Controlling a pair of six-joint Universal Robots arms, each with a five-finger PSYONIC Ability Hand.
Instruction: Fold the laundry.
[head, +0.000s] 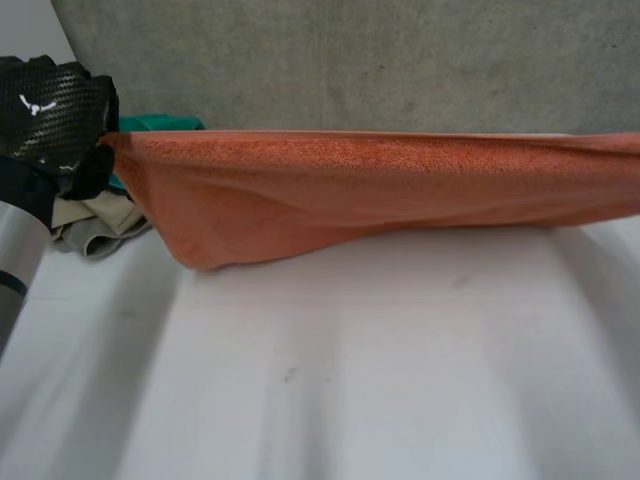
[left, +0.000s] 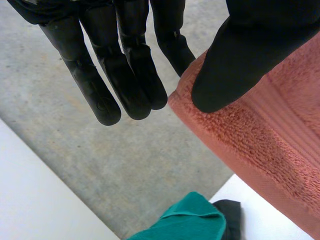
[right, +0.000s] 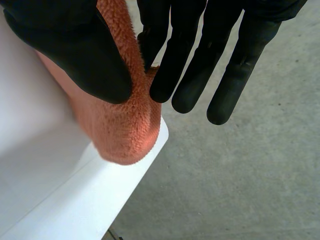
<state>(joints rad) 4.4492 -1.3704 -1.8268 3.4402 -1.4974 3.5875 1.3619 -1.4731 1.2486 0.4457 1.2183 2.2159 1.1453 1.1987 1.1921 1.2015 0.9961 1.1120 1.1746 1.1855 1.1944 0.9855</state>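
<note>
An orange towel (head: 370, 190) hangs stretched across the far side of the white table (head: 350, 360), held up at both ends. My left hand (head: 55, 120) is at its left corner; in the left wrist view the thumb (left: 235, 65) presses the towel (left: 270, 145) against a finger, the other fingers straight beside it. In the right wrist view my right hand (right: 90, 55) pinches the towel's other end (right: 125, 125) between thumb and a finger, above the table's corner (right: 150, 150).
A pile of laundry lies at the back left of the table: a green cloth (head: 160, 124) (left: 190, 220), a beige cloth (head: 95, 225) and something dark (left: 231, 212). Grey floor (head: 400, 60) lies beyond the table's far edge.
</note>
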